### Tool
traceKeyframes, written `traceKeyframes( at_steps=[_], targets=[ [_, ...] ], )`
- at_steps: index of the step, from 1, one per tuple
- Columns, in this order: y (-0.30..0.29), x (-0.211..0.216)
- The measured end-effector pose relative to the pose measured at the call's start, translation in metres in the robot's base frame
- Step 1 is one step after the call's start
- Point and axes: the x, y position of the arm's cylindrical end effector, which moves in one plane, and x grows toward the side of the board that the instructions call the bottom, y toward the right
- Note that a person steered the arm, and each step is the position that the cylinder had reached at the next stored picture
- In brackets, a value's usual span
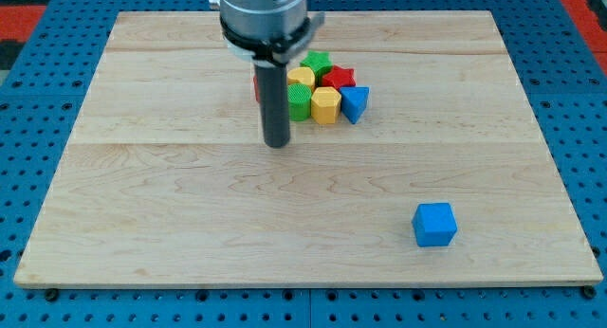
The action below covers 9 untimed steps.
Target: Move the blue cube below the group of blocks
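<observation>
My tip (277,143) is down on the wooden board (171,224), no pincer on this rig, so nothing released or clenched, just a bare rod. Tip sits just to the view's left and slightly below the cluster: green block (300,102), yellow hexagonal block (325,105), blue triangular block (354,102), yellow block (302,78), red star-like block (338,78), green star block (316,62), and a red block (256,86) mostly hidden behind the rod. Blue cube (434,224) is well apart, alone toward the view's bottom right, near the board's lower edge.
</observation>
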Motion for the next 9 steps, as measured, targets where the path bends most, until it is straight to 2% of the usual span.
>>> traceKeyframes(
  at_steps=[1, 3, 4, 5, 6, 7, 8, 9],
  targets=[
    [0.094, 0.0],
    [0.231, 0.063],
    [0.222, 0.142],
    [0.156, 0.146],
    [0.15, 0.129],
    [0.186, 0.116],
    [0.157, 0.106],
    [0.088, 0.105]
  ],
)
